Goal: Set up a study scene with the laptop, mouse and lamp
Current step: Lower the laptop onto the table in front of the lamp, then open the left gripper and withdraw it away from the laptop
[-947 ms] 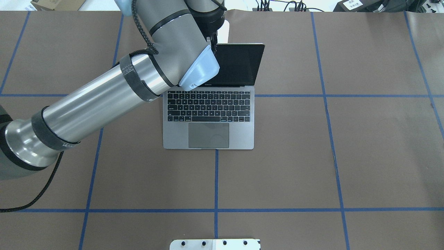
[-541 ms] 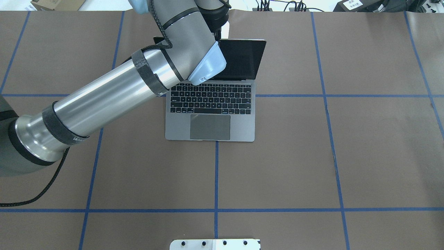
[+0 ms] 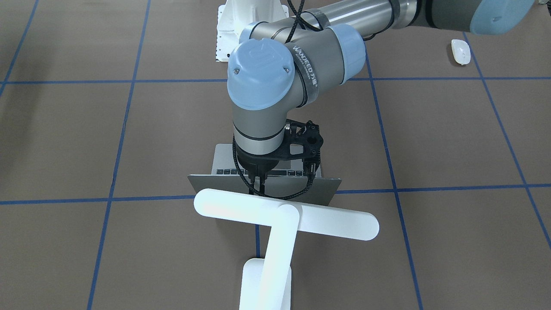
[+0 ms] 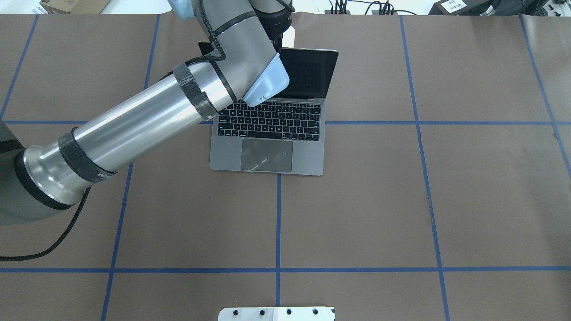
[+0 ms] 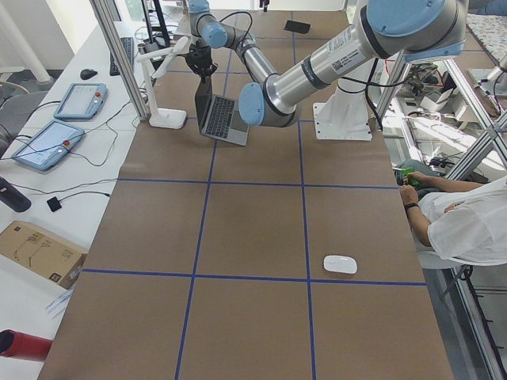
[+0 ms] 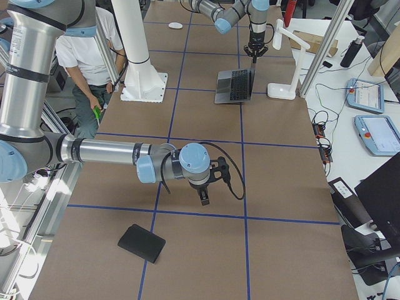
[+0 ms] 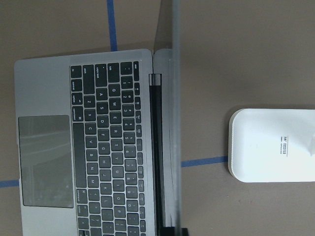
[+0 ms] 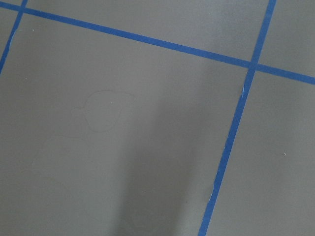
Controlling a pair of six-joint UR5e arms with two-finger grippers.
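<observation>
Right now I'm judging this as the laptop-placing step. The left gripper (image 3: 259, 184) is reaching down onto the open laptop (image 4: 267, 133), its fingers looking pinched on the lid's top edge, which is running edge-on between them in the wrist view. The laptop is sitting mid-table, its back just beside the lamp (image 3: 284, 219) base. Next I'm expecting to release without tipping the lid, then go for the mouse (image 3: 460, 51), lying well apart. The right gripper (image 6: 205, 195) is hanging over bare table (image 4: 446, 200); I can't tell its fingers' state.

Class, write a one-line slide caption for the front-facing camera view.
Left gripper grips the open laptop by its lid, behind the white lamp; the mouse lies apart.
</observation>
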